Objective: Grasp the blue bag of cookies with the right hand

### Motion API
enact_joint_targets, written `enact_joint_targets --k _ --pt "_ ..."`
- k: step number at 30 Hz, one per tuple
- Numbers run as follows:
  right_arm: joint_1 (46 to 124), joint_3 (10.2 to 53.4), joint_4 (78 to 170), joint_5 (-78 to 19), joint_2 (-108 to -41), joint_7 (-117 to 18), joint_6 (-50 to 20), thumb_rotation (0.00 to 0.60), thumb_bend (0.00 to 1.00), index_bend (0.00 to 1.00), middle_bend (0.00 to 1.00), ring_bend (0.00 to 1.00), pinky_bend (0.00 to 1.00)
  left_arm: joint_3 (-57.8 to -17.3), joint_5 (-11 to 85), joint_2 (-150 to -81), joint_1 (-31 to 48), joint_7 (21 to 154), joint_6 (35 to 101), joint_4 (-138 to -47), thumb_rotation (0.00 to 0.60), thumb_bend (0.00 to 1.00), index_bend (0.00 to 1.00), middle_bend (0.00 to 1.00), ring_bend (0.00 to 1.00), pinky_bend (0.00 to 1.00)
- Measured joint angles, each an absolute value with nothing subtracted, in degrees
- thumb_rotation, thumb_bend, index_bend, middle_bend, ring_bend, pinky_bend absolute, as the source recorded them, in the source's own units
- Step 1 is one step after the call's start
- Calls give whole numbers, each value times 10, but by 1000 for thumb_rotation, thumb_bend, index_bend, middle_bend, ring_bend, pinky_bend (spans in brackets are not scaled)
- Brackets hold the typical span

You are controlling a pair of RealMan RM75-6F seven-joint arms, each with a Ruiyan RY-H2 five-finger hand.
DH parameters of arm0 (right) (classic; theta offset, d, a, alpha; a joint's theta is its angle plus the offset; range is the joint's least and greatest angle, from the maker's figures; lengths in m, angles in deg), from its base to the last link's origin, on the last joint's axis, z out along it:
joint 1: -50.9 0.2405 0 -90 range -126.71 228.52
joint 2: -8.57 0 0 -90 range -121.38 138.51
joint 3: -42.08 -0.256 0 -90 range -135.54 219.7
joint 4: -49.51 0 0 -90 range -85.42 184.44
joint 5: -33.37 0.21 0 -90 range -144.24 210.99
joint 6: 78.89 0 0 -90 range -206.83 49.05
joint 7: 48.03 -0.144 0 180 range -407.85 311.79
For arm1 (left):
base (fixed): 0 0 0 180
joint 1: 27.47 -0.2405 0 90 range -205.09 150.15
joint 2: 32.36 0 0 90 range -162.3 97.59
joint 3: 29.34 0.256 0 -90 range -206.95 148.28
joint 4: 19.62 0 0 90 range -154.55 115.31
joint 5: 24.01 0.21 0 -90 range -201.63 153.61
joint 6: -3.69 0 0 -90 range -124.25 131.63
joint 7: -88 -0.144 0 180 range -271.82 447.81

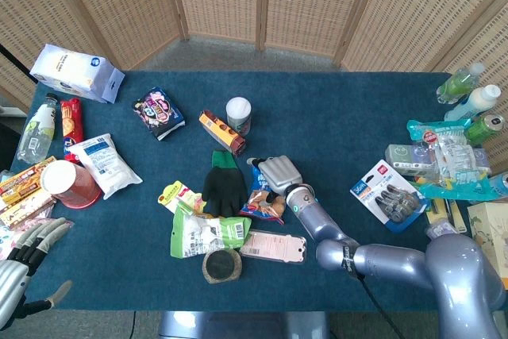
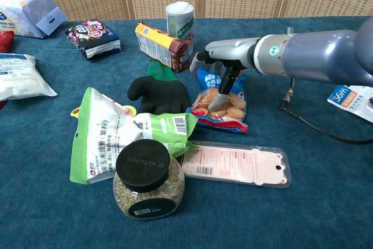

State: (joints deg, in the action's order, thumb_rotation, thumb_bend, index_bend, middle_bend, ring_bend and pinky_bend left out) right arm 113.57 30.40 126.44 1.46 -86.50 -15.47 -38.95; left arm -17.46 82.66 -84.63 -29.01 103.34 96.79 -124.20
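- The blue bag of cookies (image 2: pixel 223 102) lies flat on the desk (image 1: pixel 349 125), touching the right edge of the black glove (image 1: pixel 223 186), which serves here as the landmark; in the chest view the bag sits just right of the glove and in front of the orange box (image 2: pixel 161 45).
- By appearance the bag is a light, soft film pouch: likely slippery, easily crumpled, with brittle cookies inside. A firm squeeze across the middle would risk breaking them.
- The sealed top edge, on the side of the bag away from the glove's cuffless fingers and nearer the white-capped jar (image 2: pixel 179 18), or either long side edge, appears the better place to pinch, since the film there is flat and empty.
- The right robot hand (image 2: pixel 217 65) rests over the upper part of the bag, palm down, reaching in from the right of the glove. Its fingers (image 2: pixel 200 58) curl over the bag's far edge while the thumb (image 2: pixel 220 94) presses down on the printed face.
- The bag's upper portion looks bunched under this contact, so the robot hand appears clamped on the bag, though a full pinch under the film cannot be confirmed and the bag is not yet lifted.
- The right forearm (image 1: pixel 313 218) runs low over the desk, passing near the pink card (image 2: pixel 236 163) that lies in front of the bag.
- The left robot hand (image 1: pixel 20 263) sits well to the left of the glove at the desk's near corner, fingers apart and holding nothing.
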Motion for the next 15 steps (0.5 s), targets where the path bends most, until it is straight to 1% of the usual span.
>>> enact_joint_targets --k 2,3,8,15 --pt "1139 304 1260 14 -869 -157 -387 600 87 640 898 998 1000 -174 825 -847 -293 1037 971 -1238 600 361 11 14 0 0" --pt "1139 303 1263 9 -868 -160 -381 600 87 659 926 1000 1000 -174 822 -847 -294 1041 972 -1235 600 362 11 14 0 0" --pt "1128 298 1302 -23 -847 -178 -347 600 85 658 931 1000 1000 -176 815 -853 -294 1056 969 -1223 600 362 9 13 0 0" --pt "1092 285 1411 -61 -778 -209 -283 600 78 653 921 1000 1000 -177 818 -861 -288 1065 961 -1217 600 362 9 14 0 0"
